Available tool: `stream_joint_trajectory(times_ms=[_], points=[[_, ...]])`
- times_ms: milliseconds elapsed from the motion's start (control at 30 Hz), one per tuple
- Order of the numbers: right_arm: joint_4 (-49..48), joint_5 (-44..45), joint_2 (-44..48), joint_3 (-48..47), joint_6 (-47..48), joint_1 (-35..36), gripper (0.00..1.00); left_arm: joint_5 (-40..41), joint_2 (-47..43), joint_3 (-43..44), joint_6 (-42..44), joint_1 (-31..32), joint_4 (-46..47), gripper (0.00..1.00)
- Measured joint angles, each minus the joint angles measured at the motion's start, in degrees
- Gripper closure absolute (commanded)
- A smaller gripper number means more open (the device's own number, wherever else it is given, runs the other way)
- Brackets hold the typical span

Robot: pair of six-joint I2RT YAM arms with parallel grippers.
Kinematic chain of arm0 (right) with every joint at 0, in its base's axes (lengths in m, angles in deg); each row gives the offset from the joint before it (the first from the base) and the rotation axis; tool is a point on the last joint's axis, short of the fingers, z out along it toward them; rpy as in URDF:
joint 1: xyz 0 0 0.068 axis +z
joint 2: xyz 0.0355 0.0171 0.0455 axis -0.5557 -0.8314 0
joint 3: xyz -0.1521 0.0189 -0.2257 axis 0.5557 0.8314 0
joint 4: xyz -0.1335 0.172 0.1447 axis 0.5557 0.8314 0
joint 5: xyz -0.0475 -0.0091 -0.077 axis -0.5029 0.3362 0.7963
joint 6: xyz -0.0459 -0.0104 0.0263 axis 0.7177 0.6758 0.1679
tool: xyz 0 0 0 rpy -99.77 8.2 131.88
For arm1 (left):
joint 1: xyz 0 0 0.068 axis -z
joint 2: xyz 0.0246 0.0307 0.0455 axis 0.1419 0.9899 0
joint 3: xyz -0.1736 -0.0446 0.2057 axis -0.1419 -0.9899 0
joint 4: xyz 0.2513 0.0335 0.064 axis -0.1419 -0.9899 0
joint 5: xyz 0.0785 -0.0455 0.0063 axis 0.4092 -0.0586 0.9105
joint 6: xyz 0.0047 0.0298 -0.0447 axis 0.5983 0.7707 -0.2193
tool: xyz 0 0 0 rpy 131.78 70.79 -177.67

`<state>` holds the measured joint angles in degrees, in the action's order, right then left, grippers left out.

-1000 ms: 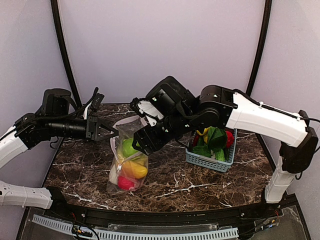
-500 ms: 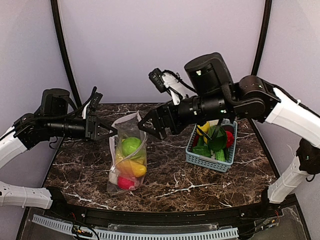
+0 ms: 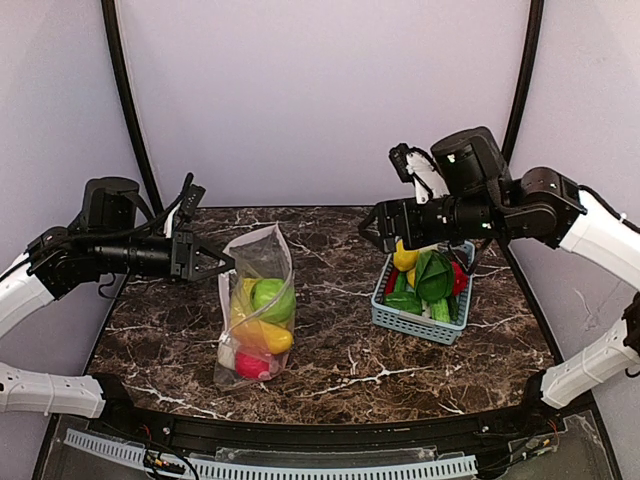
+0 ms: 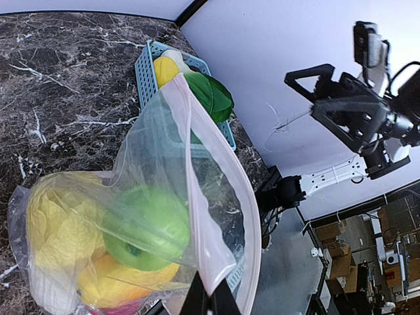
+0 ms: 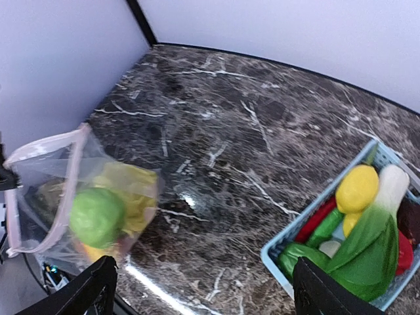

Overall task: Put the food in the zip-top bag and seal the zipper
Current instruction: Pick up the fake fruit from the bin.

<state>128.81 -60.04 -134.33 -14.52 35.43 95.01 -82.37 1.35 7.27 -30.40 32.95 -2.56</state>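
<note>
Left hand (image 3: 222, 263), arm stretched level, is pinched tight on the zip-top bag (image 3: 262, 250) mouth; the bag stands mid-counter (image 3: 340, 370) holding food (image 3: 266, 298). Right hand (image 3: 372, 224) hovers raised near the basket (image 3: 425, 326), spread wide, empty.

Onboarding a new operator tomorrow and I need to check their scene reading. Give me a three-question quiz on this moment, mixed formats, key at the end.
1. True or false: the right tool is holding a piece of food.
2. What is the left tool shut on? A the basket; B the mouth edge of the zip-top bag; C the table.
3. Fill in: the green apple lies inside the ___.
Key: 1 false, it is open and empty; 2 B; 3 bag.
</note>
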Motion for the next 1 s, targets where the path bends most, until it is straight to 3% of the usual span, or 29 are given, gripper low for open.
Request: stream_joint_trajectory(times_ms=[300,767,1000], points=[[1.84,-2.93,-3.54,7.48,-1.22,-11.98,0.22,0.02,-0.02,-0.31,0.02,0.0,0.0,0.99],[0.24,-7.87,-18.73,6.78,7.45,-28.55,0.37,0.07,-1.95,-0.31,0.0,0.0,-0.76,0.99],[-0.92,-10.67,-23.32,3.96,10.32,-32.2,0.41,0.04,-1.62,-0.31,0.0,0.0,-1.07,0.99]])
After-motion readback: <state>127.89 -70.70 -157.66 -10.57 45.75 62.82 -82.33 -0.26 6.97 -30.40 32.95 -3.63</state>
